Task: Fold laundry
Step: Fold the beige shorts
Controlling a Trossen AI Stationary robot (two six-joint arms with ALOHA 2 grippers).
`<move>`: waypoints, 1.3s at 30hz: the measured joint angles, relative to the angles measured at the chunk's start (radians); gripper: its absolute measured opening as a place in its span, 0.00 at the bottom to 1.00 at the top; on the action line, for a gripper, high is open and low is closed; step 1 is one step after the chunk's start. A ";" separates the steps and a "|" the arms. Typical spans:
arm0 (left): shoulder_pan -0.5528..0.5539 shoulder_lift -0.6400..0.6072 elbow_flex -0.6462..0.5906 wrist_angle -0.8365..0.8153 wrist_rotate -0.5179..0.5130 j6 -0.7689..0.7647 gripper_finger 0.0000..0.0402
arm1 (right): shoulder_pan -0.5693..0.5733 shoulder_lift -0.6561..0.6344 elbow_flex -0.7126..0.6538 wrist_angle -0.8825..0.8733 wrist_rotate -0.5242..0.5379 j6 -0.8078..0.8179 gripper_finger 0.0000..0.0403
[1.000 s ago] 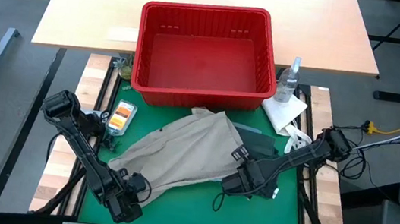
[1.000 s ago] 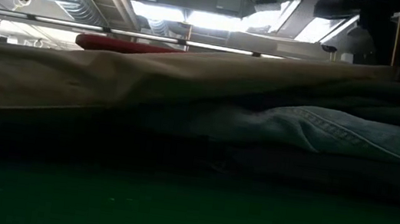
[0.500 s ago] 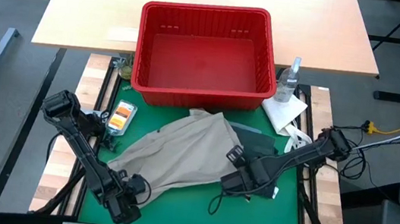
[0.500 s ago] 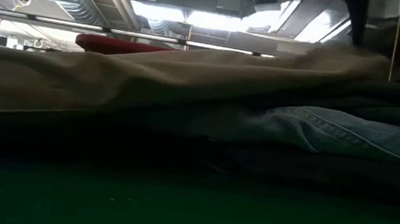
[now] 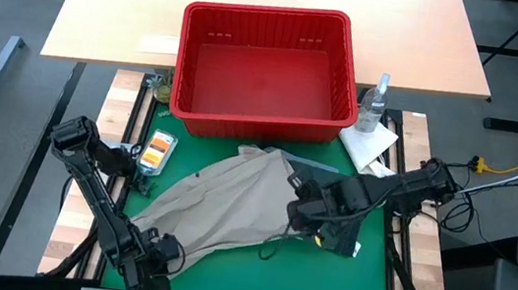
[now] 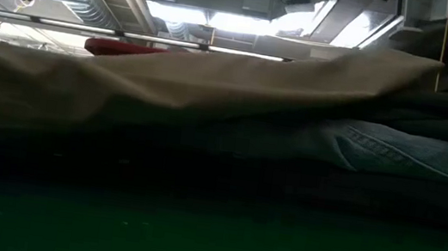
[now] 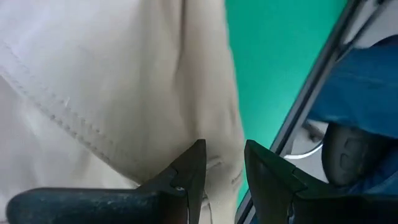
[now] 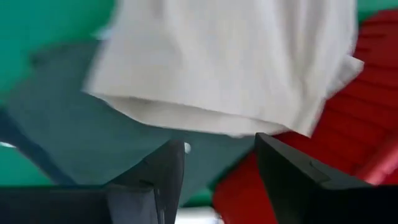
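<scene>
The beige khaki piece [image 5: 222,200] lies spread slantwise on the green mat [image 5: 253,273], running from the near left toward the red basket. My left gripper [image 5: 165,250] is at its near-left end, shut on it. My right gripper [image 5: 294,201] stands open at the khaki's right edge [image 8: 205,118], which lies just ahead of the fingers without touching them. A dark olive green piece [image 5: 326,176] shows from under the khaki's far right. In the low view, light blue denim [image 6: 394,152] lies beneath the khaki [image 6: 169,79]. My left gripper pinches the khaki's near-left end at its edge [image 7: 219,163], close to a stitched seam, between the two fingers. One layer or several, I cannot tell. The rest of the piece lies on the mat and on the garments under it, stretching toward the basket.
The red plastic basket [image 5: 261,116] stands at the mat's far edge. A spray bottle [image 5: 375,102] and a small white cloth [image 5: 368,147] are at the far right. A small orange packet [image 5: 156,149] lies at the far left. Bare green mat lies near the front edge.
My right gripper has opened and let go of the khaki's right edge, then drawn back a little toward the far right. My left gripper has gone only slightly toward the near edge with the khaki's end, and the piece lies spread much as before.
</scene>
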 joint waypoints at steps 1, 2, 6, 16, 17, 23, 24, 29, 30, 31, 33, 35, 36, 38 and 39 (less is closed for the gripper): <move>-0.009 -0.004 0.000 0.006 -0.023 0.000 0.26 | -0.013 0.000 0.000 0.001 0.018 -0.017 0.49; -0.016 -0.009 0.000 0.016 -0.044 0.000 0.26 | -0.028 0.000 0.000 0.001 0.036 -0.028 0.49; -0.039 -0.018 0.000 0.055 -0.091 -0.001 0.26 | -0.108 0.002 -0.027 0.082 0.032 -0.111 0.49; -0.045 -0.019 0.000 0.084 -0.116 -0.027 0.26 | -0.279 0.013 -0.158 0.456 -0.111 -0.305 0.49; -0.045 -0.019 0.000 0.084 -0.132 -0.027 0.26 | -0.289 0.013 -0.173 0.491 -0.129 -0.310 0.49; -0.045 -0.019 0.000 0.084 -0.182 -0.026 0.26 | -0.327 0.014 -0.253 0.657 -0.206 -0.313 0.49; -0.045 -0.019 0.000 0.084 -0.182 -0.026 0.26 | -0.330 0.014 -0.271 0.674 -0.221 -0.313 0.49; -0.045 -0.019 0.000 0.084 -0.181 -0.026 0.26 | -0.328 0.015 -0.338 0.739 -0.201 -0.315 0.49; -0.045 -0.019 0.000 0.084 -0.182 -0.026 0.26 | -0.328 0.016 -0.352 0.753 -0.192 -0.319 0.49; -0.045 -0.019 0.000 0.083 -0.182 -0.026 0.26 | -0.328 0.015 -0.365 0.767 -0.177 -0.325 0.49; -0.045 -0.019 0.000 0.083 -0.182 -0.026 0.26 | -0.329 0.016 -0.386 0.808 -0.132 -0.334 0.49; -0.045 -0.019 0.000 0.083 -0.182 -0.026 0.26 | -0.330 0.016 -0.397 0.839 -0.097 -0.334 0.49; -0.045 -0.019 0.000 0.083 -0.182 -0.026 0.26 | -0.335 0.016 -0.399 0.838 -0.089 -0.334 0.49; -0.045 -0.019 0.000 0.083 -0.182 -0.020 0.26 | -0.344 0.019 -0.399 0.835 -0.089 -0.331 0.48; -0.045 -0.019 0.000 0.083 -0.182 -0.019 0.26 | -0.349 0.023 -0.399 0.835 -0.089 -0.331 0.48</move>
